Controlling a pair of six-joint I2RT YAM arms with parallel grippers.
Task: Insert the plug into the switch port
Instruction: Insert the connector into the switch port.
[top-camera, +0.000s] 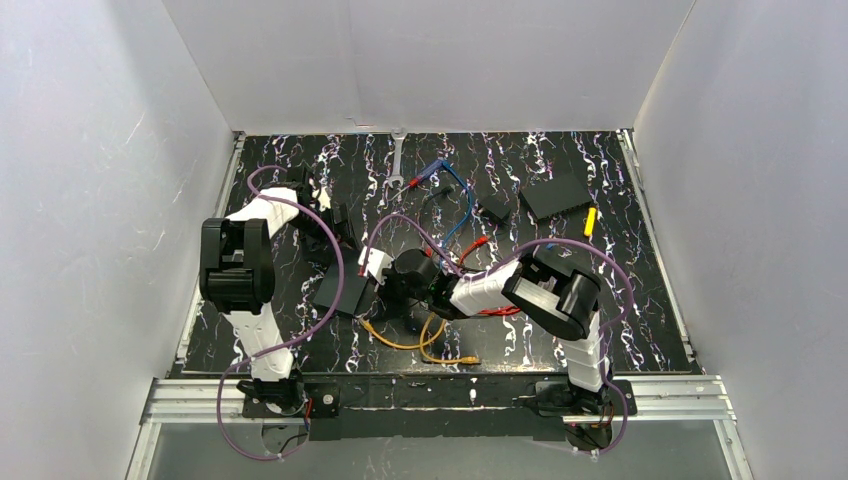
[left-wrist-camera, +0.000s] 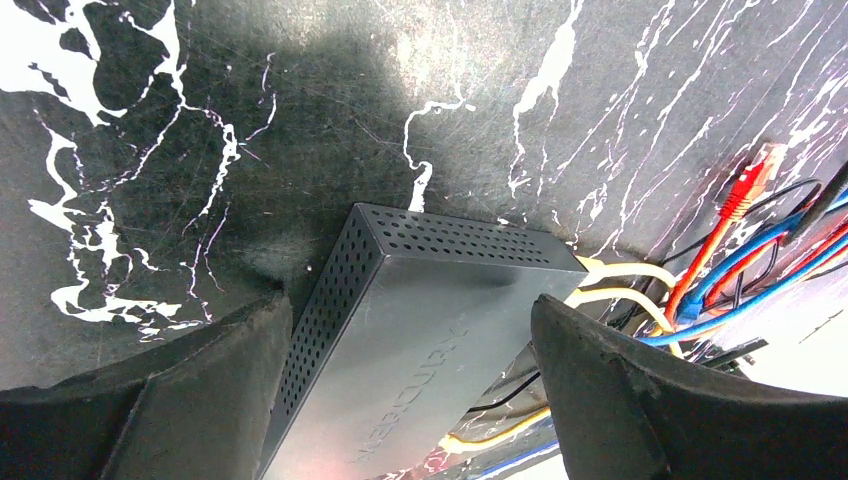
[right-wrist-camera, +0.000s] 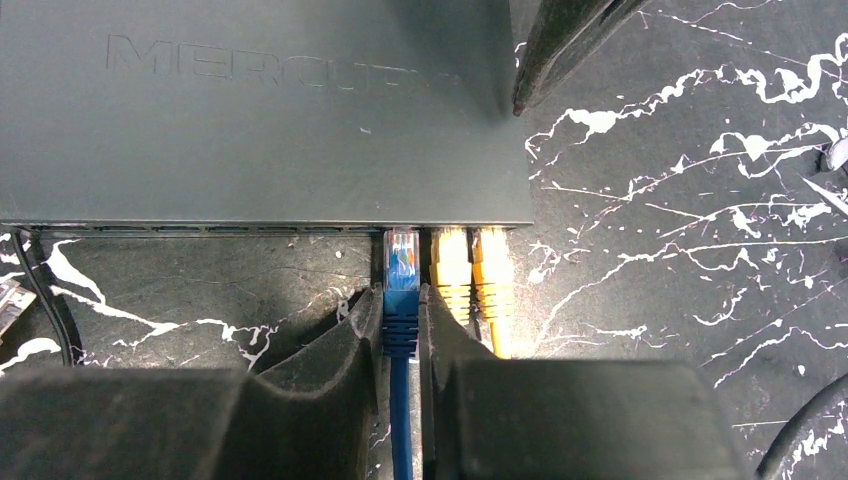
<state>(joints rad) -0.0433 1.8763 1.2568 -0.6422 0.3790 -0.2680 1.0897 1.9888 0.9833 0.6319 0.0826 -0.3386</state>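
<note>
Blue plug (right-wrist-camera: 401, 258) pinched in right pincer (right-wrist-camera: 400, 300), tip at switch (right-wrist-camera: 250, 120) edge; left pincer (left-wrist-camera: 405, 310) spread astride.

The left arm (top-camera: 250, 290) and right arm (top-camera: 560, 300) have black joints, white link shells and looping purple cables (top-camera: 335, 270). The fingers (right-wrist-camera: 300, 400) are matte black wedges.

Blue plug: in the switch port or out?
Apparently in: blue plug meets the switch edge level with yellow plugs. Fully seated: cannot tell.

I read raised letters MERCUR on the switch (right-wrist-camera: 260, 110) top, the ending lost in shadow. From my left wrist, that lettering is faint.
</note>
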